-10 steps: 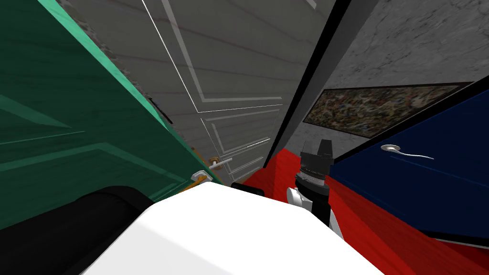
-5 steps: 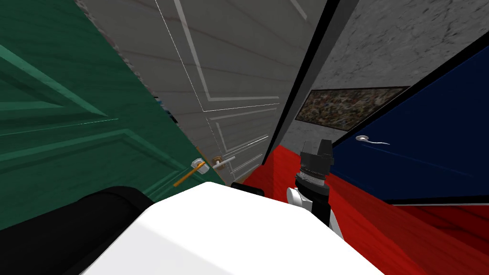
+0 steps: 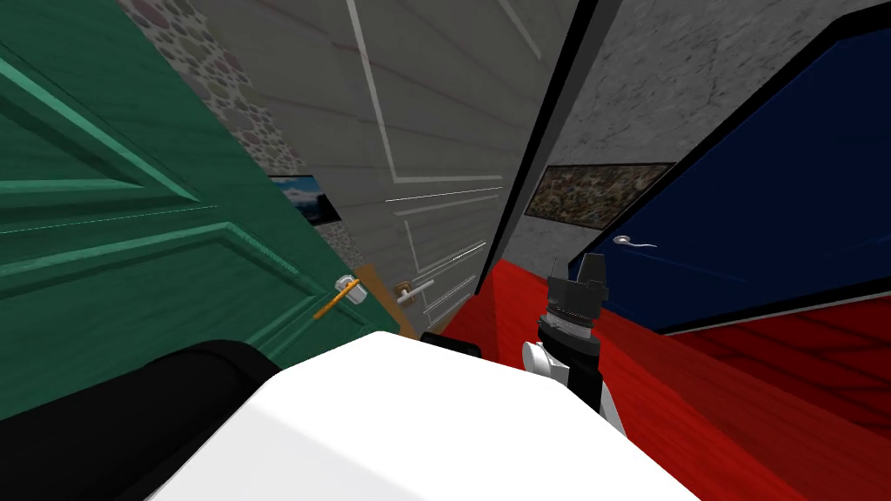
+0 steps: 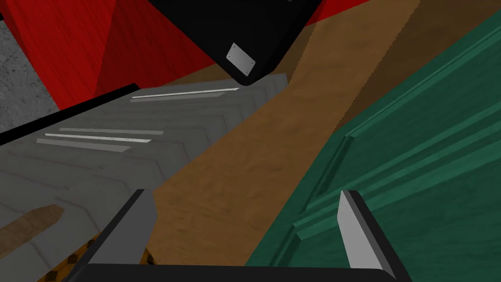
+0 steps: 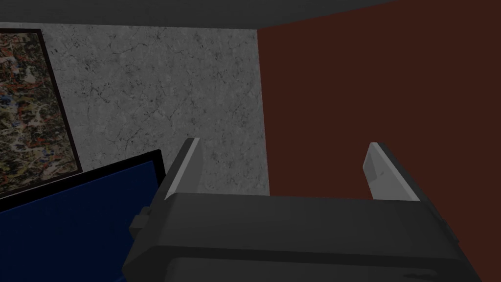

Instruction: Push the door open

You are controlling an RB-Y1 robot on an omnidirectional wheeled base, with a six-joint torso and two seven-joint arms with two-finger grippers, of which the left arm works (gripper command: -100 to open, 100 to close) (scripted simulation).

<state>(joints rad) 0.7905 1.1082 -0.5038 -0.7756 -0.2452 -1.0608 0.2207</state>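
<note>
Green door (image 3: 130, 261), left hand (image 4: 243, 193) beside it, fingers (image 4: 354, 230) spread, empty, right hand (image 5: 283, 143) spread, empty too.

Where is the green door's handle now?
Head view, robot's left: the handle sits at the edge of the green door, just left of the grey door's lever.

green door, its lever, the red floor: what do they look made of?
The green door looks like painted wood, matte: grain streaks, raised panel moulding. Its lever seems metal: brass-orange bar on a shiny silver rosette, though the render leaves it open. The red floor is probably stained wood: grain lines run along it.
</note>
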